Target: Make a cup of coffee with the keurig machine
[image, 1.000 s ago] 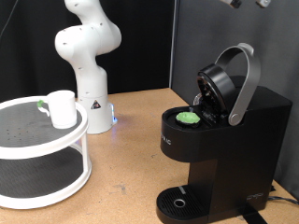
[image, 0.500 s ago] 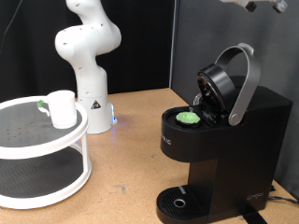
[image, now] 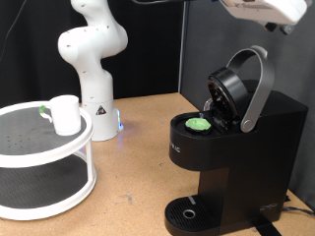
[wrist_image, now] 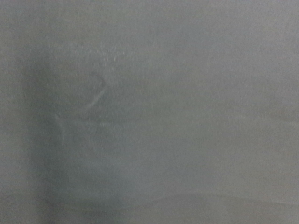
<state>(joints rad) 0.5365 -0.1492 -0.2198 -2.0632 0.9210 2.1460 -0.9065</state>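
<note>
- At the exterior view's top right corner, a white part of the robot arm's hand end [image: 264, 10] pokes into the picture, high above the machine; the two-finger gripper's fingertips show just below it, with a gap between them, and nothing can be seen between them.
- The wrist view shows only a blurred, plain grey surface with no fingers and no object that can be made out.
- Below that arm part stands the boxy matte black keurig machine [image: 236, 147] at the right side of the brown wooden table [image: 138, 177], with its grey-silver arched lid handle [image: 258, 87] raised and the round brew head [image: 228, 90] tilted open.
- In the open chamber sits 1 small pod with a green top [image: 200, 125], so the pod appears to be loaded while the lid is not yet down.
- The round drip base [image: 187, 212] at the machine's foot, near the table's front edge, carries no cup.
- The small plain white cylindrical cup [image: 65, 114] stands upright on the top tier of a white round 2-tier stand [image: 59, 177] at the table's left side, well apart from the machine.
- Judged from this, the lid is the part nearest the arm; doing that well would mean pressing on the arch's top and following its swing, not pushing straight down.
- The white arm base [image: 91, 59] rises behind the stand.
</note>
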